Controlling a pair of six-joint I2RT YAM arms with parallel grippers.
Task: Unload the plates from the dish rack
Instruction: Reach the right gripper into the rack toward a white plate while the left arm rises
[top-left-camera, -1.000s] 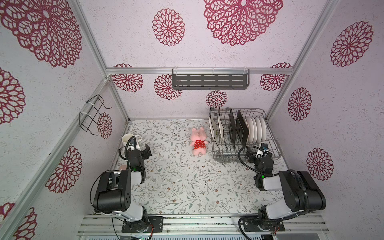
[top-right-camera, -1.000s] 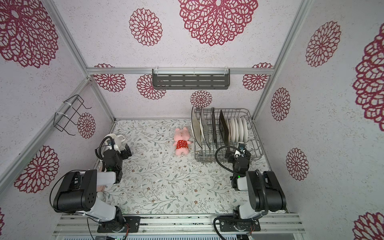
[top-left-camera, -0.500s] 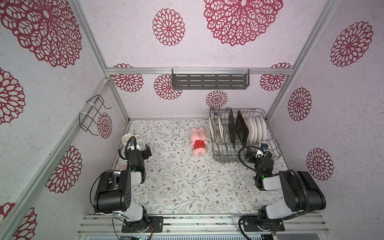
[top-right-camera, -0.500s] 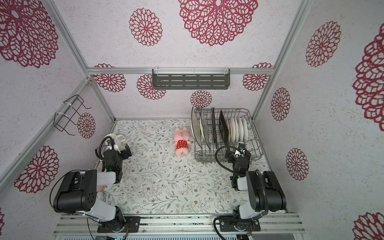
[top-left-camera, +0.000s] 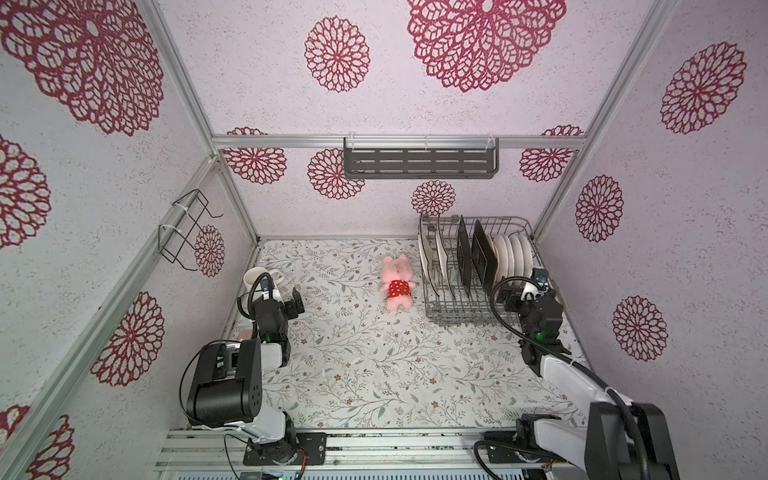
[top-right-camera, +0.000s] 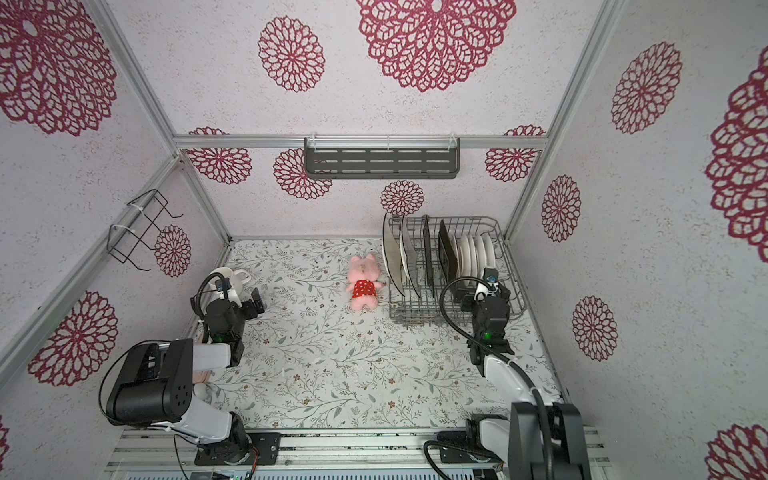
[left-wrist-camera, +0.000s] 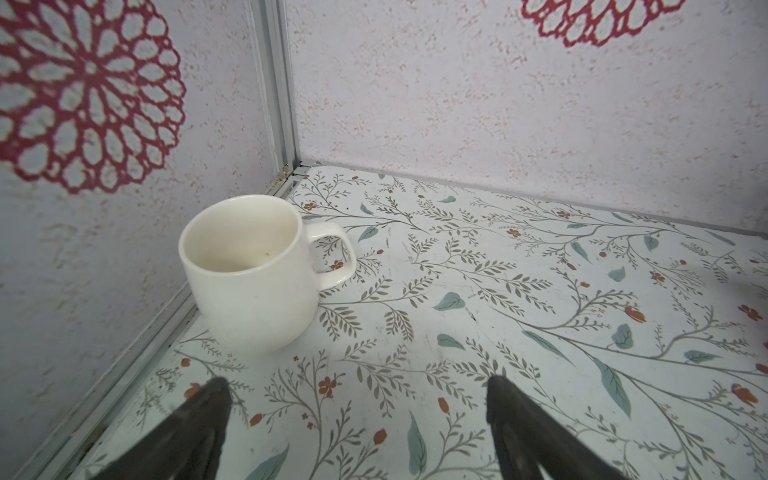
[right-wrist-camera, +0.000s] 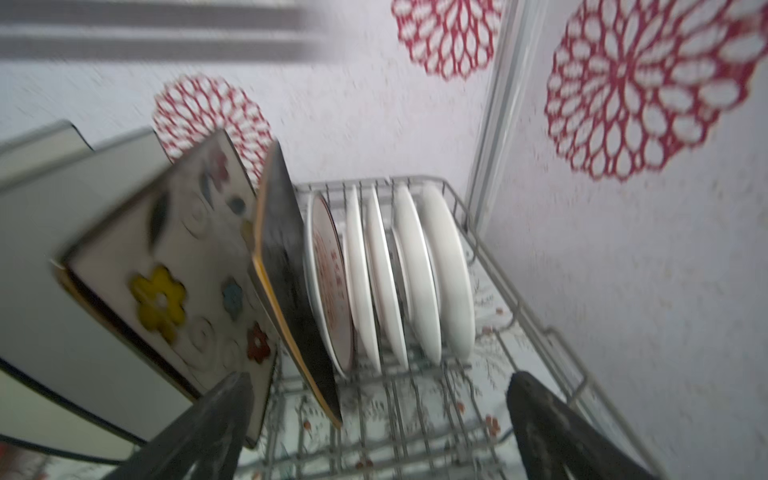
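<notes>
Right gripper (right-wrist-camera: 380, 386) fingers (right-wrist-camera: 224, 415) wide apart, nothing between them, poised over the near end of the large grey wire dish rack (top-left-camera: 457, 318). They face the near edges of a dark brown-black square plate (right-wrist-camera: 286, 270) and the row of small round white plates (right-wrist-camera: 415, 270). One finger overlaps a flower-printed square plate (right-wrist-camera: 178, 257) in the blurred wrist view, contact cannot be told. Left gripper (left-wrist-camera: 357, 384) fingers (left-wrist-camera: 208, 419) also spread and empty, low over the floral tabletop (left-wrist-camera: 540, 311), close to a white ceramic mug (left-wrist-camera: 249, 282) but apart from it. Outward: rack sits at the back right corner, holding two cream square plates (top-left-camera: 428, 257), two dark ones and about five round ones, all on edge. No plate lies on the tabletop; only a pink plush toy (top-left-camera: 398, 286) beside the rack. Judged progress: nothing unloaded, first pick pending, every plate left to do.
</notes>
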